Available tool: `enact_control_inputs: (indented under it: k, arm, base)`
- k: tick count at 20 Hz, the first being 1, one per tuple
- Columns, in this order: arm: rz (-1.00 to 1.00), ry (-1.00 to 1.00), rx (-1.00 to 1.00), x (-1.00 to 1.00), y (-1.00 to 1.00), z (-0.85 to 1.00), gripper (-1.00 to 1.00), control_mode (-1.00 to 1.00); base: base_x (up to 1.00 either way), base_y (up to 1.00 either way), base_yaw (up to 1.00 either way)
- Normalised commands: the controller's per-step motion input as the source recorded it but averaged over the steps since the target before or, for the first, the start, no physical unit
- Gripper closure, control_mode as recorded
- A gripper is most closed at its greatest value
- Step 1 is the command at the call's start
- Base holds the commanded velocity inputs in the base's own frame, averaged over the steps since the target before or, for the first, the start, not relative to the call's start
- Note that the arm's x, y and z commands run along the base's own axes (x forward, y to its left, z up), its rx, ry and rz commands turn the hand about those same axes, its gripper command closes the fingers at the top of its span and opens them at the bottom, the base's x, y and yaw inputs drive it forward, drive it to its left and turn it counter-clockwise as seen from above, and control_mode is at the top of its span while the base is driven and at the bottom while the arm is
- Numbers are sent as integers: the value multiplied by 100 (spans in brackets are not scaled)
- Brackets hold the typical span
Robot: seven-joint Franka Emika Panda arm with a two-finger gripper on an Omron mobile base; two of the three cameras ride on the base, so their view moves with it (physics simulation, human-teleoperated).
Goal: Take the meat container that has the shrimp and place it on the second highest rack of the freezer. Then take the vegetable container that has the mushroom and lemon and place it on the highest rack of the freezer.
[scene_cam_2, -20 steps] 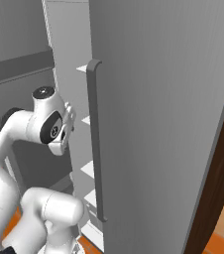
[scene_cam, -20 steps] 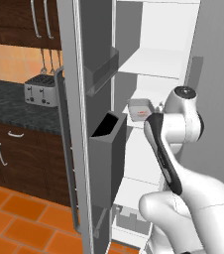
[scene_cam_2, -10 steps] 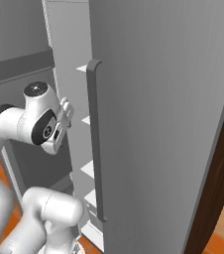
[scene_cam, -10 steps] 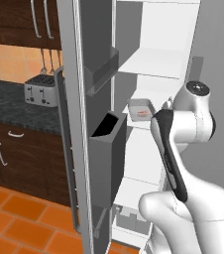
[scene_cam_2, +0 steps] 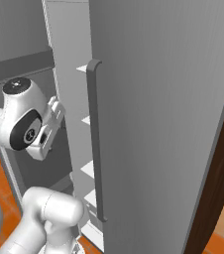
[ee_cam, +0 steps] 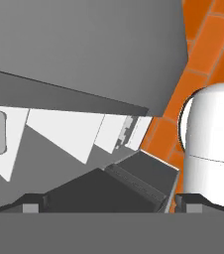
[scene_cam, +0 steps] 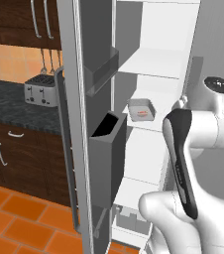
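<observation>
Shrimp container [scene_cam: 140,109] stays shelved; arm has risen, jaws empty.

You see the freezer [scene_cam: 148,30] standing open, its light-grey door [scene_cam: 84,74] swung left with 2 grey bins inside. A small grey container [scene_cam: 141,109] with something orange-red in it, likely the shrimp, sits upright on a white rack [scene_cam: 156,121], the second white rack down of those you can see.
</observation>
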Motion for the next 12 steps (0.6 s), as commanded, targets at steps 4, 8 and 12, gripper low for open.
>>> enact_control_inputs:
  k: [4,8,12]
  arm:
    - [0,0,0,-10,0,29,-100,-100]
    - [0,0,0,0,0,0,-100,100]
    - [0,0,0,0,0,0,-100,100]
  base:
    - [0,0,0]
    - [-40,-18,13]
    - [-83,-70,50]
